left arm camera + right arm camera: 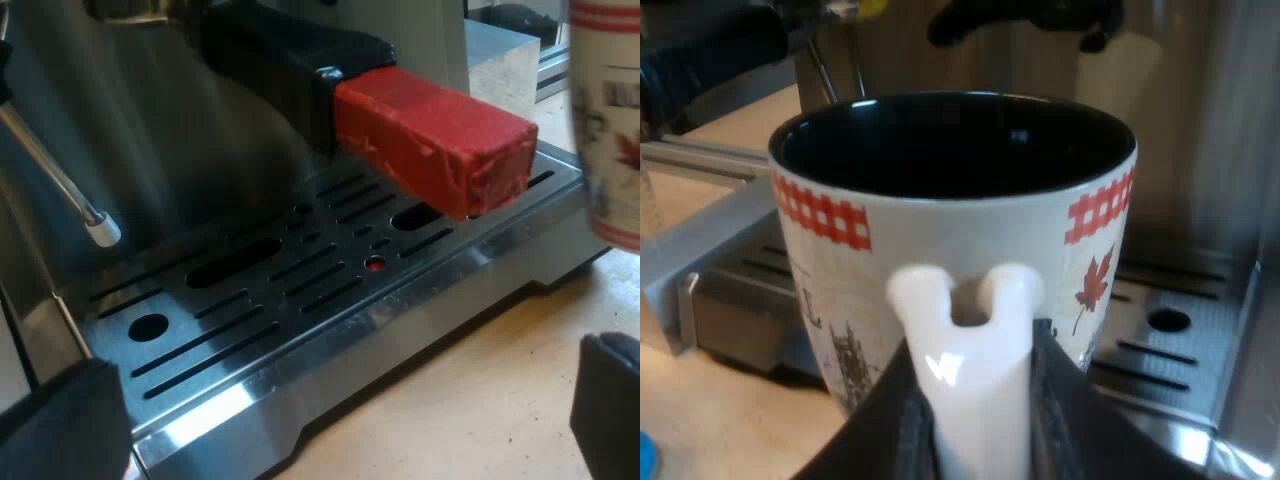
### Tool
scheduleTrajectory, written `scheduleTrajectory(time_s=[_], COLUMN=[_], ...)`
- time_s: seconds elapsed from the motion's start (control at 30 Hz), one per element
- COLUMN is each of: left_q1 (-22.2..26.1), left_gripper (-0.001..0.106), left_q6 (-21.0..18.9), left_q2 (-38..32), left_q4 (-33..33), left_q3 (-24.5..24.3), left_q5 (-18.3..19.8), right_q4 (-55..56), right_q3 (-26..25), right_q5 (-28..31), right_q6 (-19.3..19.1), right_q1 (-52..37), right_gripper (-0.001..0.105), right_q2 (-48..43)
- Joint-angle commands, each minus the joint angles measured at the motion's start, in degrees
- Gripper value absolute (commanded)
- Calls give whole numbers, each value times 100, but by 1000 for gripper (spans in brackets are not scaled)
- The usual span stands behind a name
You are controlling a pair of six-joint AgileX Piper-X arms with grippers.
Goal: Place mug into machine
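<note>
The mug (pixel 970 230), white with a red checked band and a maple leaf, stands upright just off a front corner of the drip tray (pixel 300 270), not yet on it. Its white handle (pixel 975 380) points to six o'clock, and the espresso machine (pixel 1200 150) rises at twelve o'clock beyond it. The right gripper (pixel 973 405) pinches that handle between its two black fingers. Seen from the left gripper (pixel 340 410), whose fingers are spread wide with nothing between them, the tray lies at twelve o'clock and the mug at about two. The holder's red handle end (pixel 435 135) juts out over the tray, and a steam wand (pixel 60 180) hangs beside it.
</note>
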Motion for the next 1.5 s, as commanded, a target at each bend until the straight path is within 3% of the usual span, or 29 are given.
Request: scheduleTrajectory(time_s=[0.03,0.37,0.87,1.5], left_q1=[-22,-22,-22,-22], left_gripper=[91,91,91,91], left_q6=[-74,-74,-74,-74], left_q2=[-24,-24,-24,-24], left_q4=[-91,-91,-91,-91], left_q3=[-13,-13,-13,-13], left_q5=[-104,78,365,459], right_q4=[-579,-1197,-1310,-1113], right_q3=[-448,-1358,-2285,-2615], right_q5=[-204,-283,-17,39], right_q6=[-25,-25,63,63], right_q1=[1,1,1,1], right_gripper=[0,0,0,0], right_q2=[469,2037,3248,3747])
